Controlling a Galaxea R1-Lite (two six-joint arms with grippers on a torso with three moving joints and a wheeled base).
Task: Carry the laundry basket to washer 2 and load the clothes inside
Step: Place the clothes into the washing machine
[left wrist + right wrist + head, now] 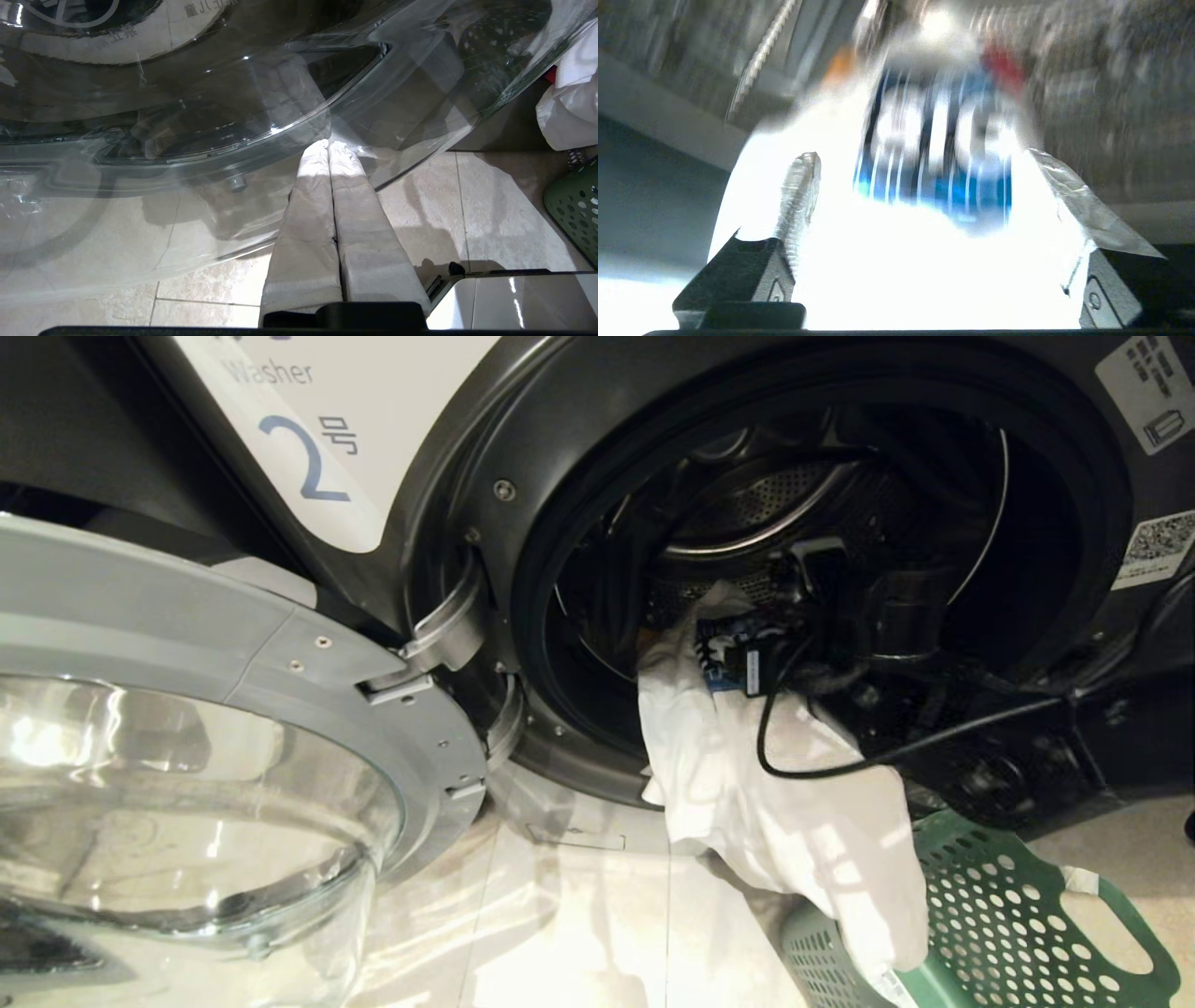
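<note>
Half-loaded: we see white shirt (747,784) draped over washer 2 (579,523) door lip, tail trailing into laundry basket (1008,915) just below. Right pincer (924,205) spread wide inside drum, shirt between fingers; left pincer (329,149) shut, parked by glass door (187,803).

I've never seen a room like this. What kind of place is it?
Probably a laundromat. The big washer carries a number 2 label, a white shirt hangs from its opening, and a green laundry basket stands on the tiled floor.
</note>
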